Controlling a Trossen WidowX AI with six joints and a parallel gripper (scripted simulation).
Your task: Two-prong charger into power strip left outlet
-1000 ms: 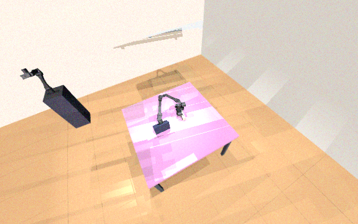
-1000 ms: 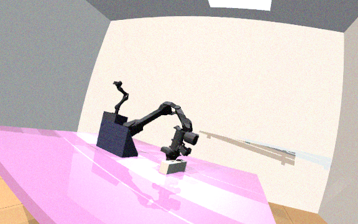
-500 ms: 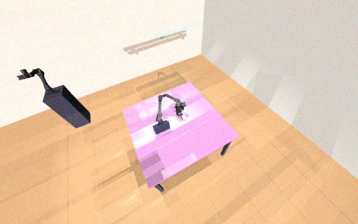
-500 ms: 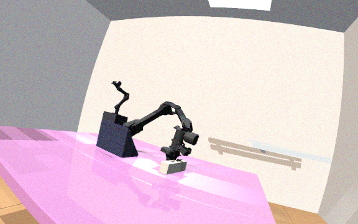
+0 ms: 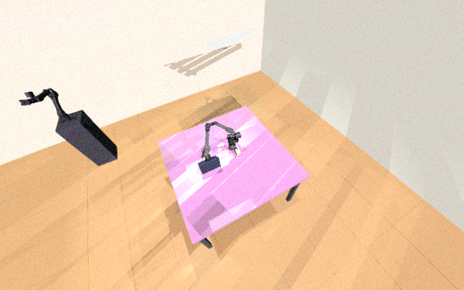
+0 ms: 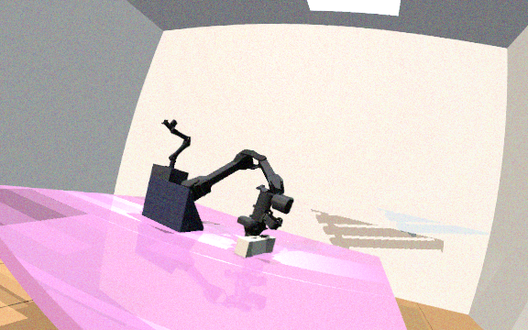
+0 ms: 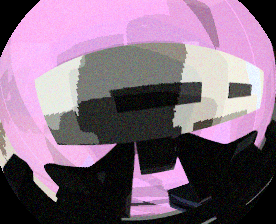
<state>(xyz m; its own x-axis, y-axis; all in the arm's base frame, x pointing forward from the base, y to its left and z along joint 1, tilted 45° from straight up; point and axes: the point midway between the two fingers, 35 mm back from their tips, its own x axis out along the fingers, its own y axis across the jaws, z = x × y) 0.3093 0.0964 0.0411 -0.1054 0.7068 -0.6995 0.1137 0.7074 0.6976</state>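
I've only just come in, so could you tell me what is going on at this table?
A single robot arm on the pink table is reaching down over a pale power strip. Its gripper sits right above the strip with its fingers just loosening. A dark block, seemingly the charger, sits against the strip in the wrist view; whether it is fully seated is unclear.

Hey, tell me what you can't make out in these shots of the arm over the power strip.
- Charger prongs: hidden in the wrist view by the dark charger body on the power strip.
- Shutter and which outlet is used: too blurred in the wrist view.
- Charger: too small in the top view; hidden by the gripper in the exterior view.
- Finger contact with the charger: undecidable in every view.
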